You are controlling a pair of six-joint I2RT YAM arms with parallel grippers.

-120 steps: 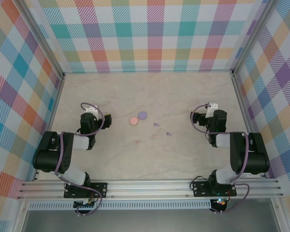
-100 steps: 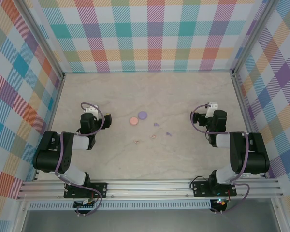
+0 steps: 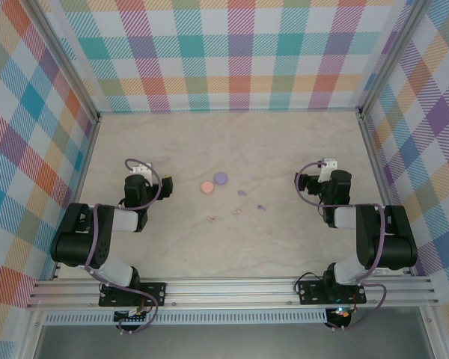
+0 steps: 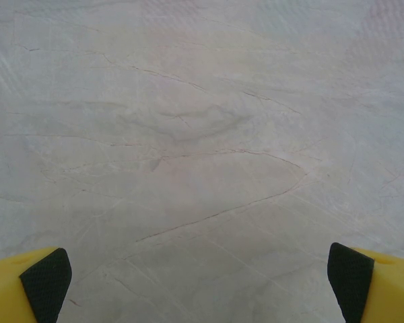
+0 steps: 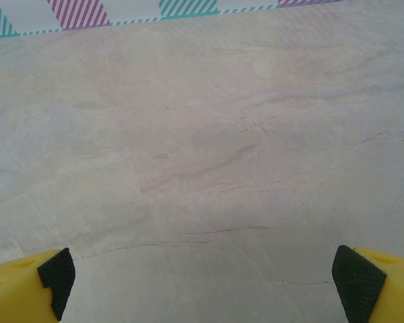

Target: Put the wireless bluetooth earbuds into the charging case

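Earbuds (image 3: 242,192) between folded left arm (image 3: 111,224), right arm (image 3: 368,233)

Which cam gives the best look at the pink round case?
Top external. The pink case sits mid-table, whole and unobstructed from above, right beside the lilac case. The left wrist and right wrist views face marble tabletop instead.

Robot test cell (plaid walls (image 3: 232,52), aluminium rail (image 3: 232,288))
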